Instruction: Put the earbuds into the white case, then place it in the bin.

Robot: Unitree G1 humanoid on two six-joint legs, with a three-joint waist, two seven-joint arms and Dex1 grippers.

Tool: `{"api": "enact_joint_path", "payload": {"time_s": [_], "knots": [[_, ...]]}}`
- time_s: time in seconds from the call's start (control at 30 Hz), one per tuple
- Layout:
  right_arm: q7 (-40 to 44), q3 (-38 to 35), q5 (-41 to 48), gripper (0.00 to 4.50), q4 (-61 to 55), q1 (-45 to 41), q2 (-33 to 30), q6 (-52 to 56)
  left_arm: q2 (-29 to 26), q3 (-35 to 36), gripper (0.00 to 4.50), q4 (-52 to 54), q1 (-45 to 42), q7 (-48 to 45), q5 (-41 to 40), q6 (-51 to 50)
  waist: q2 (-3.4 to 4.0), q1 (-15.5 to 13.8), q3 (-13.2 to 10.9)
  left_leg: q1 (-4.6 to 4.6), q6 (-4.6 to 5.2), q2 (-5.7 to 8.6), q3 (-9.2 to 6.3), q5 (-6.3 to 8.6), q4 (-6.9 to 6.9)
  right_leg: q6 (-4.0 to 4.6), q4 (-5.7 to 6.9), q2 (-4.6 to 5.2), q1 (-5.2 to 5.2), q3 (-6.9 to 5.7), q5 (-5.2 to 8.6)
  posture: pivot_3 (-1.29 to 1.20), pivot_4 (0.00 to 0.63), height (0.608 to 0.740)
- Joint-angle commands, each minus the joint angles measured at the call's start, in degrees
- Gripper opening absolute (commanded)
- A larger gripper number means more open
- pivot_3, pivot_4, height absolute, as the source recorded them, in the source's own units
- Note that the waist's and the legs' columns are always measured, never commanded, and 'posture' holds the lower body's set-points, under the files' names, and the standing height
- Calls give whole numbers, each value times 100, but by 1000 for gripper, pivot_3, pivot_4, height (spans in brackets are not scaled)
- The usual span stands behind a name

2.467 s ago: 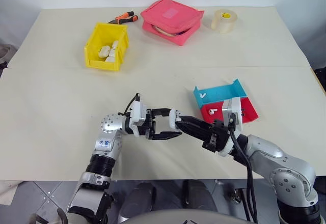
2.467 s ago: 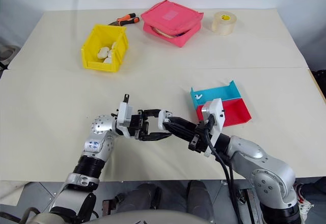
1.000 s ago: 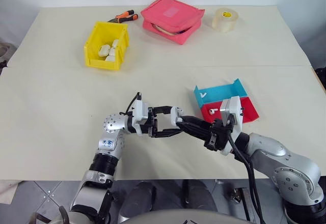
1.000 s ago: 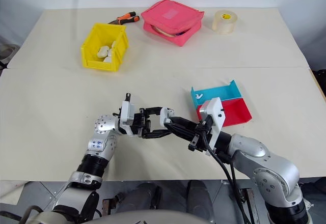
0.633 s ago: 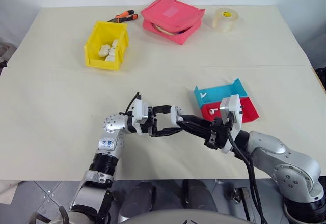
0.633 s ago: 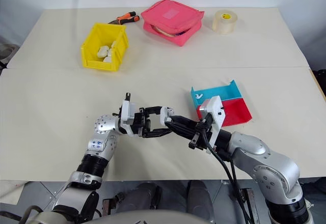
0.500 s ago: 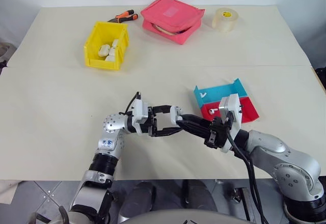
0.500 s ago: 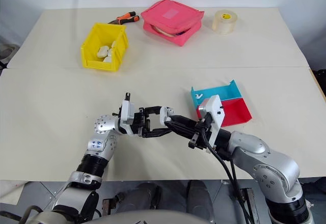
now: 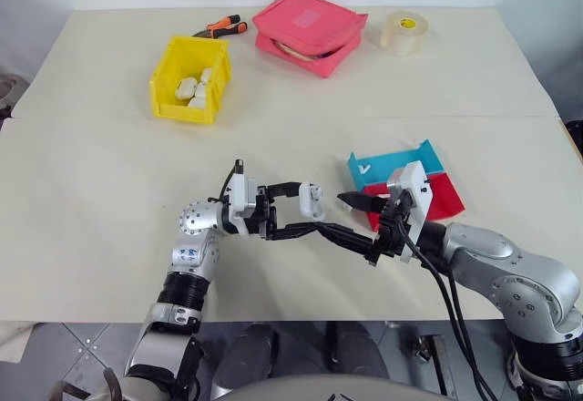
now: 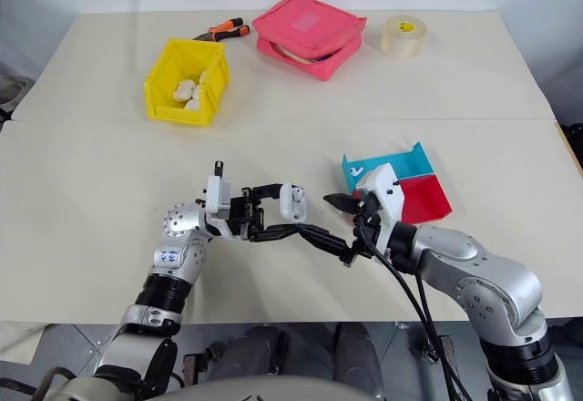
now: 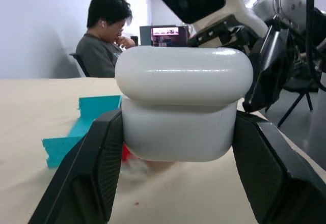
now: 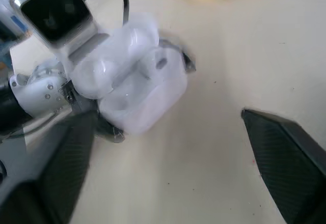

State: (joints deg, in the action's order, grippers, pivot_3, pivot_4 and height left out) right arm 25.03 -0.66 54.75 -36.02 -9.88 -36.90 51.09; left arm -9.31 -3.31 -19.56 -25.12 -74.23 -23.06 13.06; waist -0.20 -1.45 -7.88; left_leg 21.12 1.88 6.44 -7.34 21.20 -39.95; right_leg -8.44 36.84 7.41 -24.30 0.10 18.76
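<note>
The left end effector (image 9: 305, 211) is pinching the white case (image 9: 311, 200) between its two fingers, holding it above the table (image 9: 91, 191) near the middle of the front edge. In the left wrist view the case (image 11: 183, 102) sits squarely between the finger pads (image 11: 104, 155). In the right wrist view the case lid appears lifted, though blurred.

The right end effector (image 9: 357, 219) stands spread wide, its fingers apart and just beside the case, not touching it.

One earbud (image 9: 364, 170) lies in the blue tray (image 9: 393, 163), near the right edge of the table. A red tray (image 9: 444, 198) adjoins the blue one.

The bin (image 9: 189, 80) stands toward the far left corner and holds several white cases (image 9: 193, 90). A pink pouch (image 9: 310, 32), a tape roll (image 9: 404, 33) and pliers (image 9: 217, 27) lie along the far edge.
</note>
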Motion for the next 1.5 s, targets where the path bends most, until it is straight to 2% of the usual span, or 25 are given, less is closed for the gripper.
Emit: {"api": "enact_joint_path", "payload": {"time_s": [0.03,0.43,0.63,1.0,1.07,1.37,1.47,1.5], "knots": [[74,-131,99,4480,-230,-2,-181,135,63,67,2799,159,-149,62,-174,118,-2,-6,-1,0,0,0,-1,0,0,0,0,0,0,0,0,0,150,740],[645,-949,-406,4480,-140,439,-1447,92,-307,346,2799,-147,-158,271,-90,207,-13,-5,-30,1,0,-3,1,0,1,-2,-2,-1,-1,-11,-1,0,150,740],[1230,-1136,-748,4480,-452,793,-2207,-6,-314,322,2799,-35,-47,317,-107,197,-16,-17,-34,3,0,0,5,0,-1,-6,-5,0,0,-32,-3,0,150,740],[1604,-1210,-970,4480,-383,647,-2477,-31,-274,310,2799,86,123,456,-115,214,-19,-23,-37,3,0,-5,7,0,0,-9,-11,1,1,-43,-5,0,150,740],[1594,-1210,-1037,4108,-314,591,-2430,-48,-284,312,2799,96,128,471,-118,215,-19,-24,-37,3,0,-4,7,0,-1,-10,-12,1,3,-43,-5,0,150,740],[1469,-1195,-1478,4108,-1,381,-2315,-184,-371,319,2799,108,43,458,-136,161,-19,-20,-37,3,0,-6,8,0,-1,-14,-19,1,4,-45,-7,0,150,740],[1538,-1243,-1630,3536,96,391,-2369,-264,-413,317,2799,97,1,416,-147,128,-19,-18,-37,3,0,-6,8,0,0,-14,-19,0,3,-46,-7,0,150,740],[1529,-1268,-1702,3162,124,392,-2373,-302,-430,323,2799,85,-20,403,-154,117,-19,-16,-37,3,0,-7,8,0,0,-14,-19,0,3,-46,-7,0,150,740]]}}
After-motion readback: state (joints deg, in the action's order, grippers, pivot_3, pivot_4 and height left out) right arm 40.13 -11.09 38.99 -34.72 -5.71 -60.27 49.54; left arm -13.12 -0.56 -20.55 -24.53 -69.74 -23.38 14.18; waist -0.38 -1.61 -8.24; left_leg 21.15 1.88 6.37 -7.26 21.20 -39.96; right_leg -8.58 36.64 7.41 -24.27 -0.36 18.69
